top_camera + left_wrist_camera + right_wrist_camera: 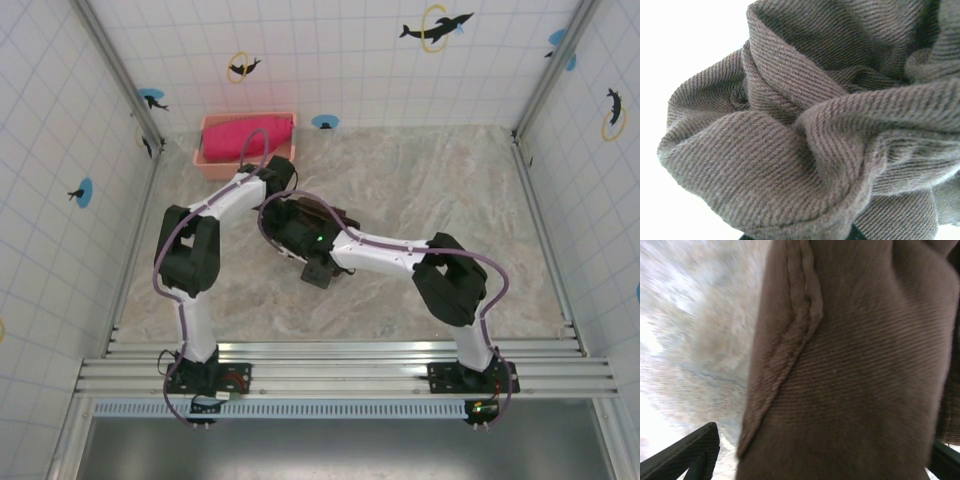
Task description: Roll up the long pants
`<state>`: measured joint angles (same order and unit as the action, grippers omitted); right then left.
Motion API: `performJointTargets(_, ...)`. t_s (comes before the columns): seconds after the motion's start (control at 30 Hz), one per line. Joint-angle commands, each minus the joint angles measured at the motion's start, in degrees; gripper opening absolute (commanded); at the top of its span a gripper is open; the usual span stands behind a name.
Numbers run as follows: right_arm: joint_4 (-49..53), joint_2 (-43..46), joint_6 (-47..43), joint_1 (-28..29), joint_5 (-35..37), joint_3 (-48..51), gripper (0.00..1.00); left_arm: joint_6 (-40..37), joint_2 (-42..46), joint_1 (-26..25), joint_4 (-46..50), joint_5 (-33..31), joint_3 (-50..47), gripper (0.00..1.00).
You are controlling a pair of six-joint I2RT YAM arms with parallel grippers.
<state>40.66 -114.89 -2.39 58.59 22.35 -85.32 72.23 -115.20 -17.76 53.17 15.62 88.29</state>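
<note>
The dark brown soft fabric long pants [800, 125] sit bunched mid-worktop, at 5 o'clock from the pink plastic bin [213, 166]. The right gripper [822, 437] has its jaws wide around the cloth. For the left gripper [292, 222], can't tell.

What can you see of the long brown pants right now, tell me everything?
The long pants are dark brown cloth with fine diagonal ribs, bunched into thick soft folds, not flat. A stitched double seam runs along one edge. They sit near the middle of the marbled table, where both arms meet. The right gripper straddles the bundle, jaws wide, one finger clear of the cloth.
</note>
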Motion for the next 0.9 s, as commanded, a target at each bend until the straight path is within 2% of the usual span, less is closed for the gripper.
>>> performJointTargets(0.0, -4.66, -1.64, 0.03, 1.49, 9.81, 2.91, 0.92, 0.1, -4.5, -1.37, 9.41, 2.58, -2.22, 0.0)
performJointTargets(0.13, -6.81, -2.47, 0.39, 4.33, 17.12, 5.38, 0.88, 0.22, -4.87, -1.42, 9.59, 2.65, -2.07, 0.0)
performJointTargets(0.27, -8.56, -1.92, 1.62, 7.01, 23.3, 7.48, 0.63, 0.13, -5.08, -1.49, 9.85, 2.58, -1.81, 0.0)
performJointTargets(0.6, -9.76, -0.93, 1.52, 8.57, 26.25, 7.58, 0.61, -0.03, -5.3, -2.0, 9.94, 2.4, -1.8, 0.0)
performJointTargets(0.63, -9.99, -0.82, 1.36, 8.56, 26.11, 7.63, 0.55, -0.06, -5.28, -2.13, 9.94, 2.48, -1.78, 0.0)
performJointTargets(0.67, -10.2, -0.71, 1.27, 8.56, 25.64, 7.71, 0.34, -0.13, -5.21, -2.07, 9.73, 2.53, -1.85, 0.0)
performJointTargets(0.73, -10.27, -0.59, 0.86, 8.19, 23.17, 7.65, 0.0, -0.76, -4.67, -2.17, 7.99, 3.03, -2.34, 0.0)
performJointTargets(0.83, -10.08, 0.22, 0.47, 6.17, 12.8, 8.47, 0.0, -3.25, -1.21, -2.37, 0.03, 3.64, -5.06, 0.0)
performJointTargets(0.87, -10.02, 0.82, 0.16, 5.0, 7.44, 9.15, 0.0, -4.05, 0.52, -2.41, -4.3, 4.61, -6.9, 0.11)
